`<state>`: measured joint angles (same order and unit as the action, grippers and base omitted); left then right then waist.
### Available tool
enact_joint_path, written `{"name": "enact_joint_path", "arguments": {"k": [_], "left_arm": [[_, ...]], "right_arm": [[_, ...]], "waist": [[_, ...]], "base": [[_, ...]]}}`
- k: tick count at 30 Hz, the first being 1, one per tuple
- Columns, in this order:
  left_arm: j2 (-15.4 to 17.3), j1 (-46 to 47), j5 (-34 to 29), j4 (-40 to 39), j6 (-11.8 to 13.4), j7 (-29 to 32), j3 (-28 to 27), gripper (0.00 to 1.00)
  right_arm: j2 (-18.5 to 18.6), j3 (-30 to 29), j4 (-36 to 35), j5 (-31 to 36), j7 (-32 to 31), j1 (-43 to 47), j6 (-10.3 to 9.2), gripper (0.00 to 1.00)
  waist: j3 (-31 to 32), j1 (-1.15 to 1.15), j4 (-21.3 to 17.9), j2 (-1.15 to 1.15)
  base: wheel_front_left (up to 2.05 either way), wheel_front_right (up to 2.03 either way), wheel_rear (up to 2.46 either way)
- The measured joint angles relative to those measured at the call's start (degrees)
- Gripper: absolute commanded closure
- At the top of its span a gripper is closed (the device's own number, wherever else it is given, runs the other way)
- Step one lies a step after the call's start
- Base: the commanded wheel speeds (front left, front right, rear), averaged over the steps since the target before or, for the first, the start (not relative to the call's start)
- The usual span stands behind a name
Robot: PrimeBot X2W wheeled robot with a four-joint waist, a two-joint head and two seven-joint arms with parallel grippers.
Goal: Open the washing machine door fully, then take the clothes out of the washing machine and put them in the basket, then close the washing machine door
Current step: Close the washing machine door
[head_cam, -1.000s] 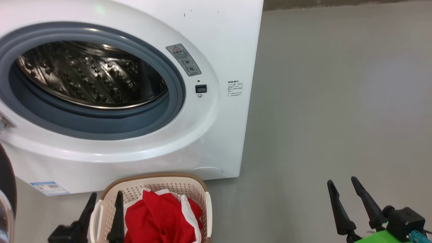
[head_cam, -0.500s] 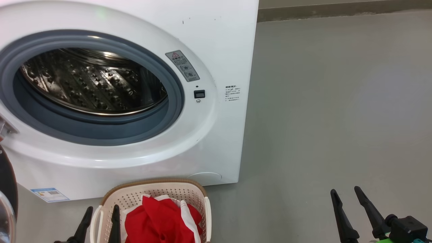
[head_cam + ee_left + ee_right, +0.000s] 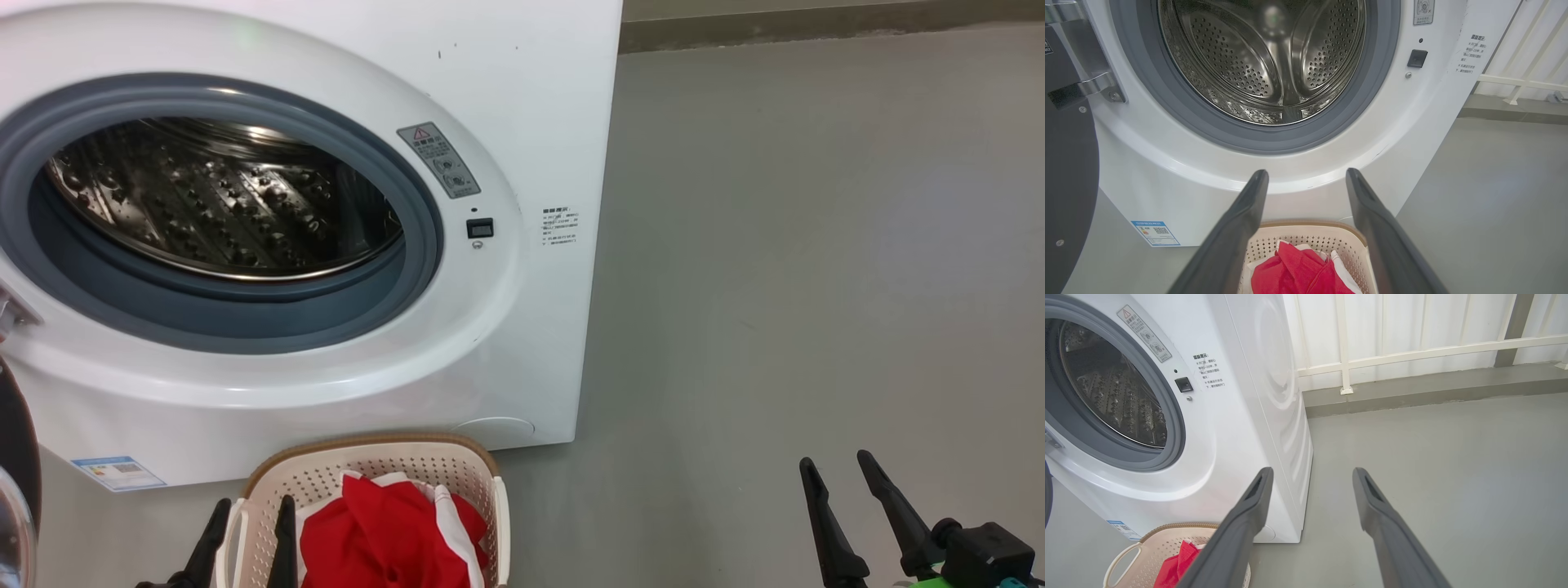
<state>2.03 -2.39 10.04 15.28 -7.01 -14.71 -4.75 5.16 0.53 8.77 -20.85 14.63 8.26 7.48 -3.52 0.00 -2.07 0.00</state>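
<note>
Two pincers hang low in front of a big white front-loading washing machine (image 3: 531,106), both spread wide and holding nothing. The left pincer (image 3: 1306,173) points at the machine's lower front. Below its long dark fingers is a small cream plastic basket (image 3: 367,445) with perforated sides and a brown woven-look rim. The right pincer (image 3: 1312,470) is well apart to the right, over bare floor beside the machine's front corner.

The basket stands on the floor (image 3: 816,245) just in front of the machine's base. Bright red fabric clothes (image 3: 375,531) with white trim lie heaped inside it. The large round dark-rimmed door (image 3: 1069,171) is swung out to the left on a shiny metal hinge (image 3: 1086,87). This leaves the grey rubber gasket (image 3: 245,318) and the perforated steel drum (image 3: 1274,61) open to view. A small blue-edged label (image 3: 118,472) sits low on the machine's front, near the floor.

The floor is smooth, matt grey-green and even in tone, and it runs back to a low grey kerb (image 3: 1412,392). On that kerb stands a cream-white railing (image 3: 1412,351) of thin posts and bars, with pale vertical panels behind it.
</note>
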Motion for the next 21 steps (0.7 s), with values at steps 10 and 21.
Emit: {"name": "enact_joint_path", "arguments": {"k": [10,21], "left_arm": [[0.02,0.00,0.00,0.00,0.02,-0.01,0.20,0.00],[0.02,0.01,0.00,-0.20,0.10,-0.01,0.35,0.00]], "right_arm": [[-0.01,-0.01,-0.07,0.00,0.00,-0.01,0.00,0.00],[-0.01,-0.02,-0.14,0.00,0.00,-0.01,0.00,0.00]], "waist": [[-0.32,0.00,0.11,0.00],[-0.62,0.00,0.19,0.00]], "base": [[-0.83,0.83,0.00],[-1.35,1.35,0.00]]}}
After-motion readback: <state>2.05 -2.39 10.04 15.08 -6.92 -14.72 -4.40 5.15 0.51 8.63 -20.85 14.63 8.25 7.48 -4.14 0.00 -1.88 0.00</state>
